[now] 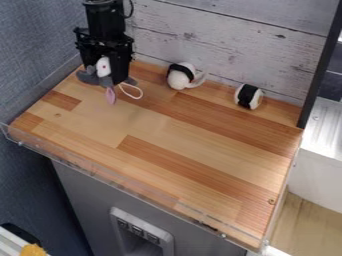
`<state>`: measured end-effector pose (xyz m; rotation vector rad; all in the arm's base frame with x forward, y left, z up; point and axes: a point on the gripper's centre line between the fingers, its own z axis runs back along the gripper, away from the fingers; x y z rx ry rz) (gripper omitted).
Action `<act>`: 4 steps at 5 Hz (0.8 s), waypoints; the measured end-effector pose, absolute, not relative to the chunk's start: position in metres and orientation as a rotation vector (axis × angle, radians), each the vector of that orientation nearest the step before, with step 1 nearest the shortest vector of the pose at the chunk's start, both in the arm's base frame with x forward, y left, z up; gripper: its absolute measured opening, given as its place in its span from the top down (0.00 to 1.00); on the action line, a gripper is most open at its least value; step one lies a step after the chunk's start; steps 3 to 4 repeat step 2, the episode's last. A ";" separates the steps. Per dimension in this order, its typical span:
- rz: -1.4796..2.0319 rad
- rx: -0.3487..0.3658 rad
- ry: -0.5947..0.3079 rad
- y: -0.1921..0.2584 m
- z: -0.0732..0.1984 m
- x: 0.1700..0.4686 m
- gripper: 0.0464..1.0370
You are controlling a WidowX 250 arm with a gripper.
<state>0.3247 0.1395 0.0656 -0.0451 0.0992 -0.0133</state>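
Claw (115,77) at the tabletop's (167,135) rear left, against a grey-and-white toy (103,67), grasp undeterminable; two black-banded balls (178,80) (248,96) sit along its rear edge, perhaps for clearance.

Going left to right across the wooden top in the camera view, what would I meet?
Gray-and-white toy → round white toy with a black band and a tail → black-banded white toy.

White-washed plank wall (220,30), blue-gray fabric-like surface (33,55), wooden tabletop (200,145), pale wood floor (304,220).
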 end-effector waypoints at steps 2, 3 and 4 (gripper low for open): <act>-0.300 -0.060 0.097 0.148 0.063 0.345 0.03; -0.300 -0.060 0.097 0.148 0.063 0.345 0.03; -0.300 -0.060 0.097 0.148 0.063 0.345 0.03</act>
